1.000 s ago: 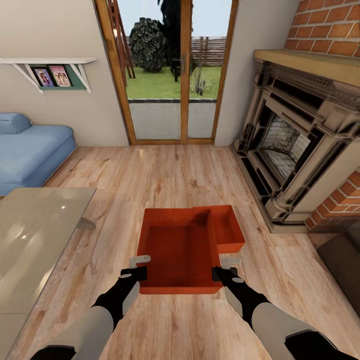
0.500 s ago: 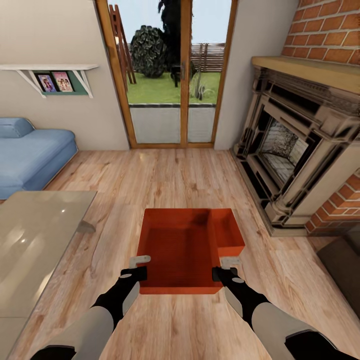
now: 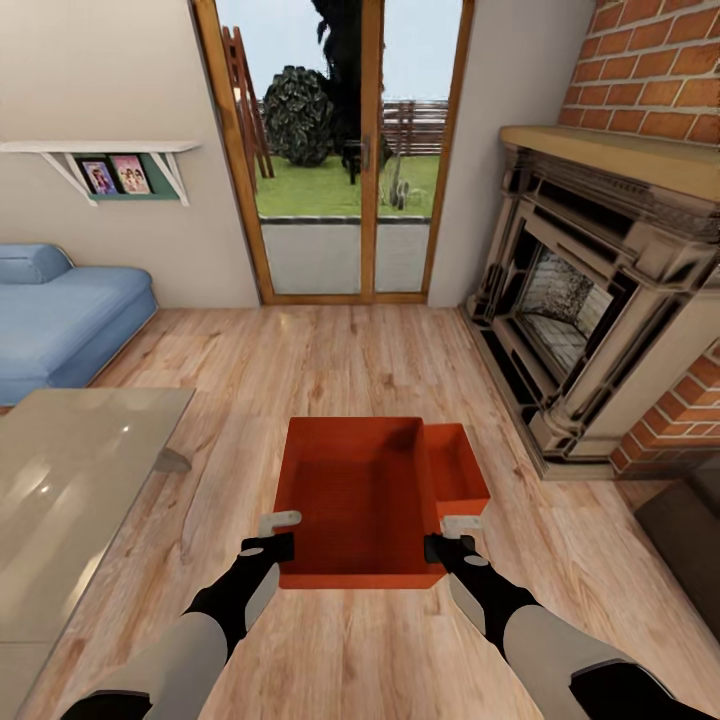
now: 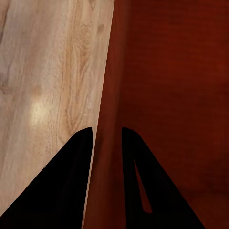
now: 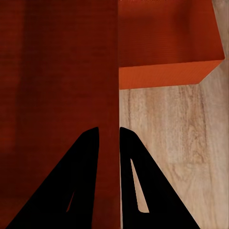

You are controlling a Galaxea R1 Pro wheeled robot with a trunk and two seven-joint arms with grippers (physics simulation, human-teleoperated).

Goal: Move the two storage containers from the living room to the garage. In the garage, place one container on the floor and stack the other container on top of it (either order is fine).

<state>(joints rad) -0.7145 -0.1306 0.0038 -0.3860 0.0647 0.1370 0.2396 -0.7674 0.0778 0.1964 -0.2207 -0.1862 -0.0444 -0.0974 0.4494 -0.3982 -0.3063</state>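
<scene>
I am in the living room, over its light wood-plank boards [image 3: 330, 360]. One orange-red storage container [image 3: 355, 495] hangs in front of me, held by both arms. My left gripper [image 3: 272, 535] is shut on its left wall, the fingers straddling that wall [image 4: 106, 138]. On the opposite wall my right gripper [image 3: 452, 535] is shut the same way [image 5: 109, 136]. The other storage container [image 3: 458, 465] rests on the boards just beyond and to the right, partly hidden by the held one; its side and rim [image 5: 167, 52] show past my right fingers.
An ornate stone fireplace [image 3: 590, 300] with brick lines the right side. Wood-framed glass doors [image 3: 345, 160] stand straight ahead. A blue sofa [image 3: 60, 315] and a glass-topped table [image 3: 70, 470] fill the left. A dark mat [image 3: 690, 530] lies at the right edge.
The whole view has shifted: the room sits lower in the picture, so the camera moved. The held container keeps its place between my grippers and covers more of the other one.
</scene>
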